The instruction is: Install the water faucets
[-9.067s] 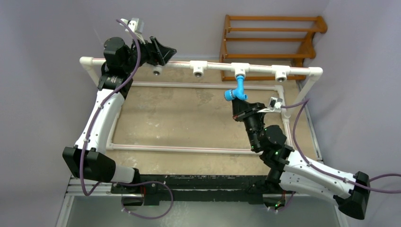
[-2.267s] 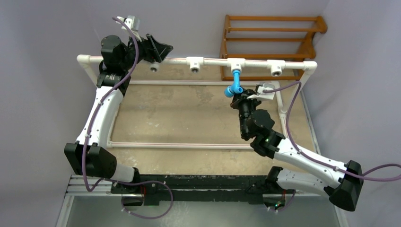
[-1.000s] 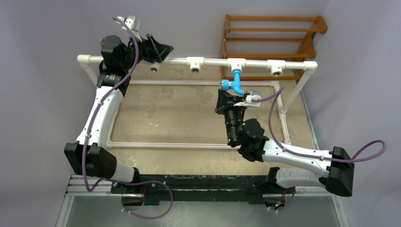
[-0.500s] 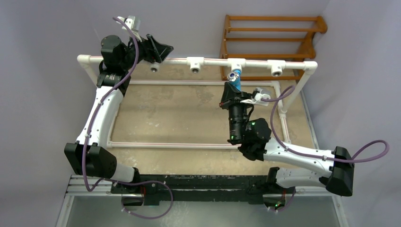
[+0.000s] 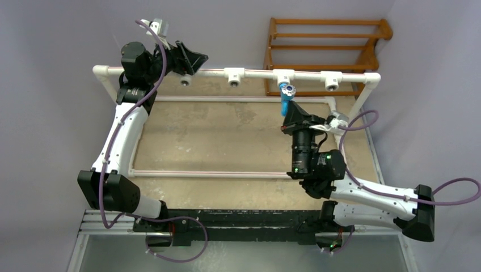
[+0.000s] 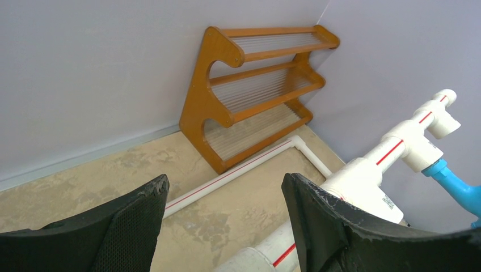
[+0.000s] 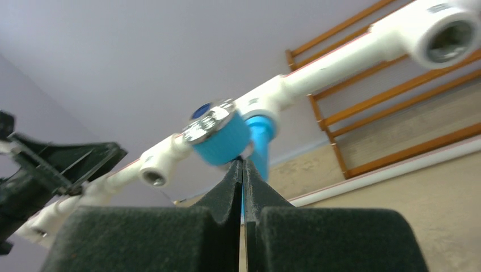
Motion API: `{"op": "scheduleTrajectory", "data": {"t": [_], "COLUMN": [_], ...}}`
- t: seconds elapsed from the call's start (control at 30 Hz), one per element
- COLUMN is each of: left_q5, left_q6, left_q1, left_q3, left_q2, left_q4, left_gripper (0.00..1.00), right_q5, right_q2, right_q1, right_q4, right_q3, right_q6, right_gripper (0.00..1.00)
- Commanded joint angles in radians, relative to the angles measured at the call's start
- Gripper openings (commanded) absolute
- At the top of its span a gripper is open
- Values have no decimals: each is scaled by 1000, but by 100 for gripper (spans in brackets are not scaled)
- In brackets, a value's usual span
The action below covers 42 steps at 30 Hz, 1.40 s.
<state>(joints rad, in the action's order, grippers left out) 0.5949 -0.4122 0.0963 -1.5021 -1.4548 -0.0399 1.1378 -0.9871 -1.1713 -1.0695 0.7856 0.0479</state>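
Observation:
The bright blue faucet (image 5: 285, 97) hangs by its threaded end from the third white tee (image 5: 283, 76) of the raised pipe rail (image 5: 258, 73). Its silvery-capped knob faces the top camera. My right gripper (image 5: 292, 109) sits just below it with its jaws pressed together. In the right wrist view the shut fingertips of the right gripper (image 7: 243, 165) touch the underside of the faucet (image 7: 224, 139) and hold nothing. My left gripper (image 5: 195, 58) is open at the rail's left end. In the left wrist view the left gripper (image 6: 224, 187) has the pipe (image 6: 363, 175) beside its right finger, and the faucet (image 6: 460, 188) shows far right.
Empty white tees (image 5: 233, 77) (image 5: 332, 81) (image 5: 185, 80) hang along the rail. A wooden rack (image 5: 326, 45) stands against the back wall behind it. A low white pipe frame (image 5: 227, 175) edges the sandy floor. Walls close the left, back and right sides.
The faucet has turned on its threaded end, and its knob has swung from the left round to face up. My right gripper moved right under it with its wrist rolling. The left arm stayed put.

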Motion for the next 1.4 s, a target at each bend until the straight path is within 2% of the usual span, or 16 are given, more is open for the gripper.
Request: {"op": "scheduleTrajectory", "data": {"t": [0.0, 0.27, 0.43, 0.57, 0.63, 0.83, 0.97, 1.13, 1.37], "left_q5": [-24, -26, -27, -24, -22, -19, -17, -19, -20], "left_q6": [-23, -22, -22, -23, -23, -25, -27, -25, -25], "left_q1": [-24, -24, -24, -24, -24, -24, -24, -24, -24], "left_q3": [63, 63, 63, 63, 63, 63, 63, 63, 65], "left_q2": [-84, -85, -87, -87, -86, -88, -87, -86, -85], "left_q4": [-245, -244, -245, -245, -245, -244, -244, -244, -244], "left_gripper": [73, 73, 73, 73, 73, 73, 73, 73, 73], "right_q5": [121, 95, 18, -56, -117, -271, -312, -291, -177], "right_q2": [65, 61, 82, 136, 163, 225, 234, 181, 84], "right_q1": [18, 18, 18, 19, 18, 18, 18, 18, 19], "right_q4": [-78, -44, 101, 284, 433, 811, 942, 970, 858], "right_q3": [-33, -1, 52, 104, 138, 254, 297, 313, 297], "right_q6": [55, 69, 33, 26, 20, -5, 7, -28, -70], "right_gripper": [0, 0, 0, 16, 27, 42, 56, 61, 63]}}
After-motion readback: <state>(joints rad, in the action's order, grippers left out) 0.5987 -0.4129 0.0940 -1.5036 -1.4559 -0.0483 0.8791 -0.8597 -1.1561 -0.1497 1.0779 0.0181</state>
